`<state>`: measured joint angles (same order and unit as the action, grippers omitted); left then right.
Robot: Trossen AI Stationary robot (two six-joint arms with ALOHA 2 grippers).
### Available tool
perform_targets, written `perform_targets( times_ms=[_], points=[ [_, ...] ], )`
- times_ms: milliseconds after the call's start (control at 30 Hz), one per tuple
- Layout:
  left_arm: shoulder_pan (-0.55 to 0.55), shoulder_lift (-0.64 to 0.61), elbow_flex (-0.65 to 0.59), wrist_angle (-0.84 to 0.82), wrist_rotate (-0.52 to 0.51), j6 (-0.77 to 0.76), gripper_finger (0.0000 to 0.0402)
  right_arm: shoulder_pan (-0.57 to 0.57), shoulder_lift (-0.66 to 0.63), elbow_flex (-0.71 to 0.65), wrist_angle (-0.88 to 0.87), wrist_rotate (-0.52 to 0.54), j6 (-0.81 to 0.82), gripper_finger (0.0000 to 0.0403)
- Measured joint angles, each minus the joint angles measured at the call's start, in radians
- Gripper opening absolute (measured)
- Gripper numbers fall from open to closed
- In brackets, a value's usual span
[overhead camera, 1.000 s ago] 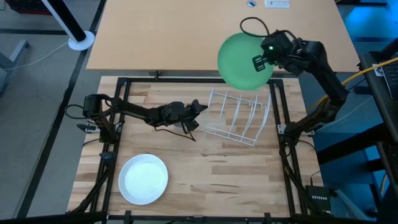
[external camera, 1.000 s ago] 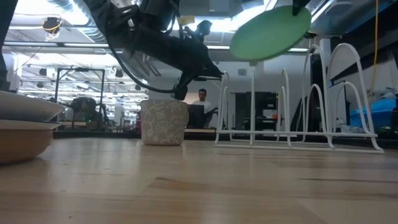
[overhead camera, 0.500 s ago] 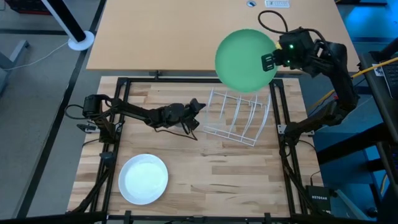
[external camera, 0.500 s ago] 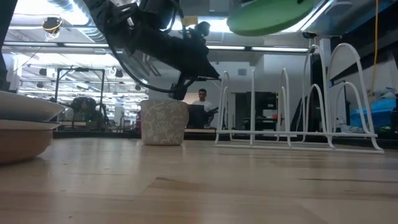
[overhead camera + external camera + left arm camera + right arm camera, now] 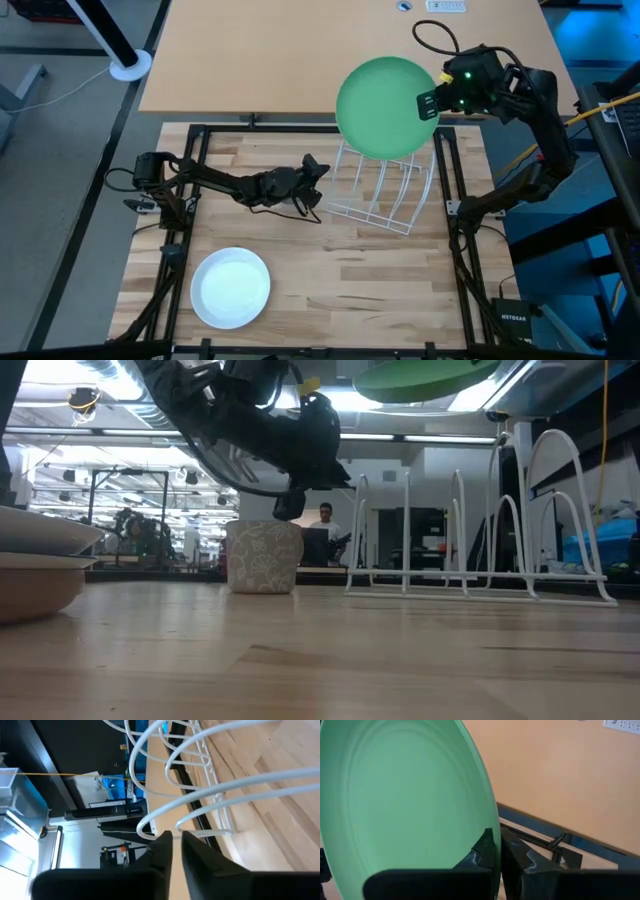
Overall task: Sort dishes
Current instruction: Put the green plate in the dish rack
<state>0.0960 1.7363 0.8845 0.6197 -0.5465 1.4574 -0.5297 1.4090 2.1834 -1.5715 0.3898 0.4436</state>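
Table (image 5: 350, 270): butcher-block top that carries the wire rack (image 5: 385, 185), my landmark for every place below.
Green plate (image 5: 385, 107): I hold it by its rim, high over the rack's far side and nearly flat. A second ago it sat further toward my right arm's side; it has since risen and slid across until it overlaps the rack's far wires. My judgement is that I am lining it up for a slot, with tipping it on edge and lowering still to do.
White plate (image 5: 231, 288): flat on the table, well apart from the rack on the near left. It has not shifted. In the low view a brown-orange plate (image 5: 35, 585) shows beneath it.
Cup (image 5: 264, 557): small and grey, just left of the rack in the low view, unmoved.
Right arm: it reaches up and in from the rack's right, elbow bent, wrist high.
Right pincer (image 5: 428, 104): clamped on the green plate's rim, one finger on each face.
Left arm: stretched out well above the table from the rack's left.
Left pincer (image 5: 314, 168): fingers together on nothing, just beside the rack's left end. It has turned a little and waits.
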Motion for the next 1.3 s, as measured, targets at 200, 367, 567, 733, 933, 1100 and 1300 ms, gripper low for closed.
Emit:
perform_targets(
  times_ms=[200,367,567,733,933,1100,1300],
  points=[
    [-0.003,0.000,0.000,0.000,-0.122,-0.025,0.0105,0.000,0.004,-0.001,0.000,0.001,-0.002,0.0010],
    [-0.026,-0.001,0.000,0.050,-0.274,-0.038,0.0124,0.000,0.014,-0.015,0.003,0.000,-0.003,0.0010],
    [-0.082,-0.027,0.000,0.133,-0.285,0.046,0.0121,0.000,0.021,-0.099,0.000,-0.044,0.000,0.0010],
    [-0.135,-0.049,0.000,0.199,-0.283,0.093,0.0122,0.000,0.023,-0.166,0.000,-0.071,0.004,0.0010],
    [-0.171,-0.051,0.000,0.233,-0.165,0.119,0.0120,0.000,0.023,-0.200,0.001,-0.078,0.006,0.0010],
    [-0.148,-0.051,0.000,0.220,0.010,0.113,0.0118,0.000,0.023,-0.202,0.002,-0.141,0.027,0.0010],
    [-0.115,-0.051,0.000,0.232,0.028,0.122,0.0112,0.000,0.023,-0.202,0.001,-0.193,0.044,0.0010]
  ],
)
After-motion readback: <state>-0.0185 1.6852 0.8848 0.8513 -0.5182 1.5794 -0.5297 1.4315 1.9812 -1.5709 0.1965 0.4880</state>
